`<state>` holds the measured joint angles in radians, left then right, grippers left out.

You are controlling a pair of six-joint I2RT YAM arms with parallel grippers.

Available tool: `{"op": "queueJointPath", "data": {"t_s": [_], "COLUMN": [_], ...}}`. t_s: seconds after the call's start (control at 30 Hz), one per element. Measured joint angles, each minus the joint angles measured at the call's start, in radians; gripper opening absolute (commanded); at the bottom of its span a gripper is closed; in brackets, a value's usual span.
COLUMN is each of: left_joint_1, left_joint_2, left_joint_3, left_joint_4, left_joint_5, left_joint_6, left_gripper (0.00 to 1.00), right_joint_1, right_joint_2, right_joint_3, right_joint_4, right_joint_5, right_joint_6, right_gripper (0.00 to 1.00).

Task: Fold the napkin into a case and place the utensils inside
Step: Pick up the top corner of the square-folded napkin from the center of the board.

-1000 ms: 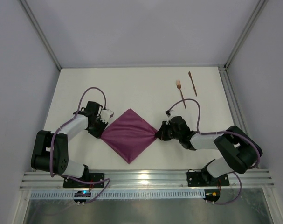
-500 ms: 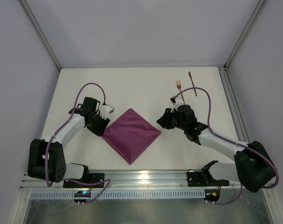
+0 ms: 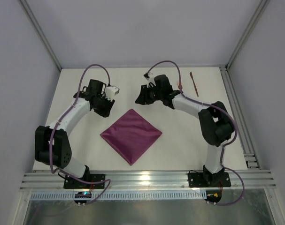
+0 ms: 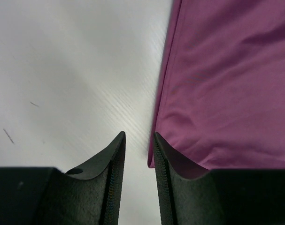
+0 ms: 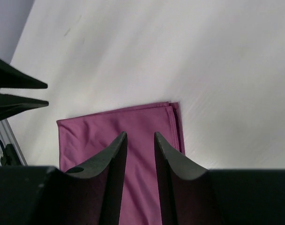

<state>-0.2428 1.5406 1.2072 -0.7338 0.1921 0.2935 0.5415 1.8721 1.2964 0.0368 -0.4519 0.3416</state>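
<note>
Napkin (image 3: 131, 136) lies flat in the middle of the bench (image 3: 180, 145), folded to a small square, one corner toward my bases. Nothing grips it. My left gripper (image 4: 139, 140) hangs near its far-left edge, jaws a narrow slit, empty. My right gripper (image 5: 140, 138) sits beyond its far corner, jaws likewise narrow, empty. Knife (image 3: 194, 84) rests far right, well apart from the cloth.

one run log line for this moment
napkin: folded, flat on table | left jaws: apart, empty | right jaws: apart, empty | knife: far right, untouched
</note>
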Motion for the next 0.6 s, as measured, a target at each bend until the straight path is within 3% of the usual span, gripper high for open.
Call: {"op": "queueJointPath", "data": {"t_s": [0.27,0.43,0.6], "left_joint_1": [0.001,0.003,0.008], "left_joint_2": [-0.06,-0.063,-0.063], "left_joint_3": [-0.273,-0.332,-0.338], "left_joint_4": [0.003,0.014,0.038], "left_joint_5": [-0.1,-0.127,-0.137], "left_joint_6": [-0.002,-0.002,-0.002], "left_gripper": [0.32,0.32,0.32], "right_joint_1": [0.029,0.045,0.052], "right_joint_2": [0.312,0.37,0.373], "right_joint_3": [0.316,0.325,0.325], "right_joint_4": [-0.203,-0.257,-0.255], "right_joint_5": [-0.001,0.014,0.01], "right_joint_6": [-0.021,-0.018,-0.014], "right_gripper": [0.38,0.38,0.3]}}
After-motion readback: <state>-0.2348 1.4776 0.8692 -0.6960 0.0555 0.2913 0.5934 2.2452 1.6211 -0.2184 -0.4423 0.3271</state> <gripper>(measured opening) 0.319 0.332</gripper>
